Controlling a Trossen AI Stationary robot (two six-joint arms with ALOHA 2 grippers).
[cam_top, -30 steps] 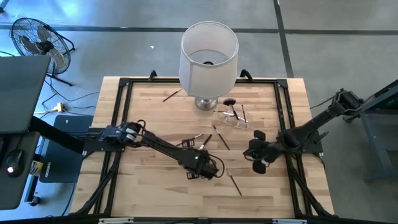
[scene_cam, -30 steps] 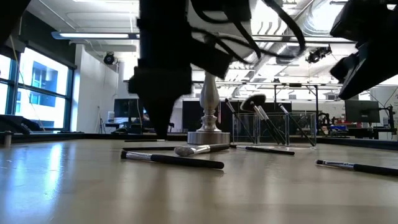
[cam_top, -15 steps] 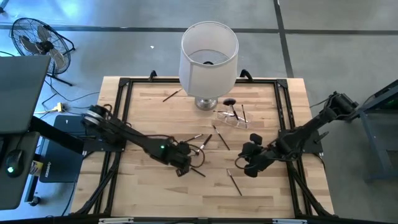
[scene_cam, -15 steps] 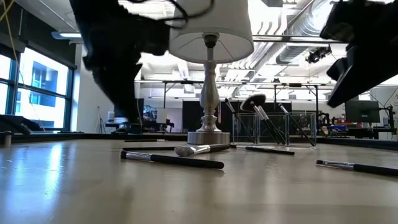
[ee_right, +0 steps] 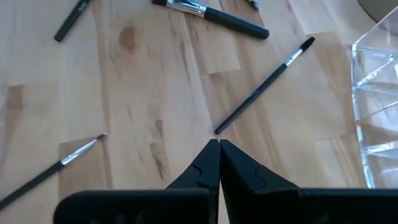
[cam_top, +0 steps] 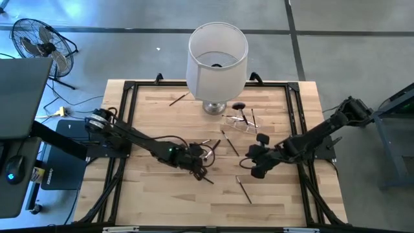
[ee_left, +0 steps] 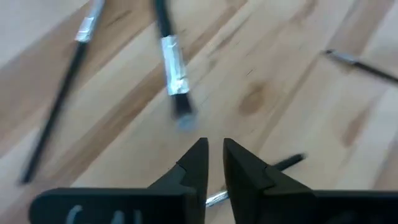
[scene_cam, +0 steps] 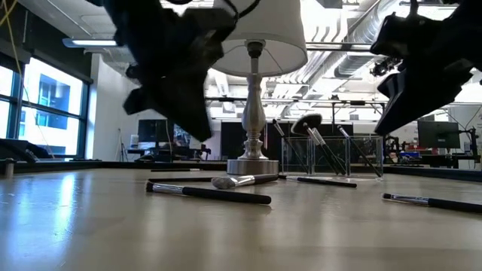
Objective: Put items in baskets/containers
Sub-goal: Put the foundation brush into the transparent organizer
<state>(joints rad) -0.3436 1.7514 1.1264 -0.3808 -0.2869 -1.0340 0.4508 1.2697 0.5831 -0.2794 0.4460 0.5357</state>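
Brushes lie scattered over the wooden table (cam_top: 149, 97), most near the middle w/ a few already standing in the clear holder (cam_top: 242, 123) beside the lamp (cam_top: 217, 55). Left gripper (cam_top: 197, 169) hovers well clear of the boards, fingers (ee_left: 198, 163) a slit apart, nothing between them; a silver-ferruled brush (ee_left: 169, 59) lies right ahead of the tips, and a slim dark one (ee_left: 59, 102) is off to one side. Right gripper (cam_top: 249, 165) hangs nearer the holder, fingers pressed together & empty, above a thin dark brush (ee_right: 264, 84). One stray brush (cam_top: 178, 99) sits apart by the lamp's far side.
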